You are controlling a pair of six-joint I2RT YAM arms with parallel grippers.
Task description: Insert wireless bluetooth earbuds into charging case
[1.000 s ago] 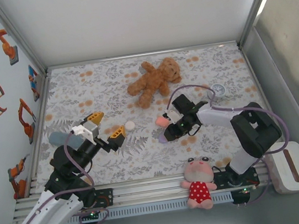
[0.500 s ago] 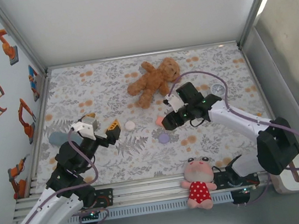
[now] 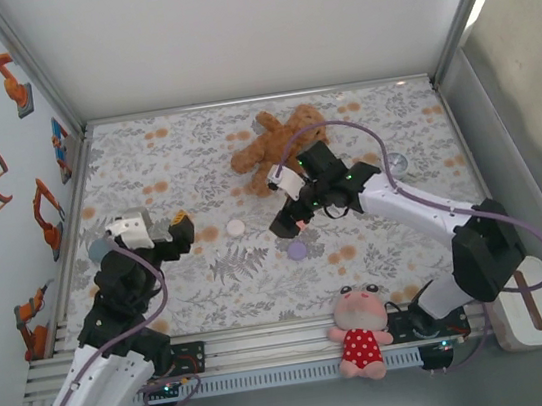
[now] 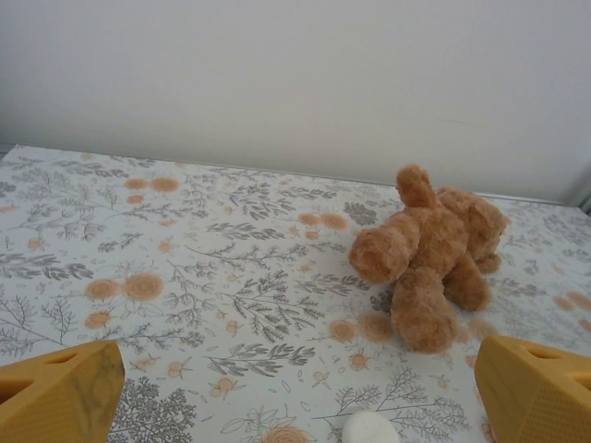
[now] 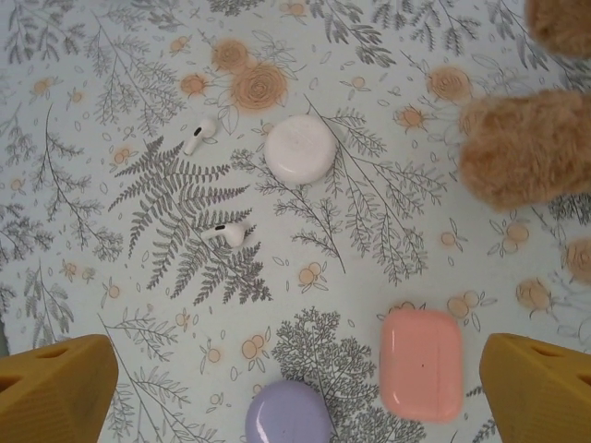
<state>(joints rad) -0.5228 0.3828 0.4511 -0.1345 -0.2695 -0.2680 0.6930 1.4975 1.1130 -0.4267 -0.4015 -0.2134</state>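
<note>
Two tiny white stemmed earbuds lie loose on the patterned table, one (image 5: 199,135) further away and one (image 5: 226,233) nearer. A pink rounded case (image 5: 421,364) and a purple case (image 5: 289,413) lie shut below my right gripper (image 5: 297,369), which hangs open above them with nothing between its fingers. A white round case (image 5: 300,149) sits beyond the earbuds. In the top view the right gripper (image 3: 288,219) hovers by the purple case (image 3: 298,250). My left gripper (image 3: 179,228) is open and empty, left of the white case (image 3: 236,227), whose edge (image 4: 371,427) shows low between its fingers.
A brown teddy bear (image 3: 278,144) lies at the back centre, close behind the right arm, its leg (image 5: 526,157) near the right finger. A pink-and-red plush doll (image 3: 359,327) sits at the front rail. A small round silver object (image 3: 397,162) lies at the right.
The right gripper has swung back and slightly left, and hangs above the pink and purple cases. The left gripper has drawn back to the left, away from the white case.
</note>
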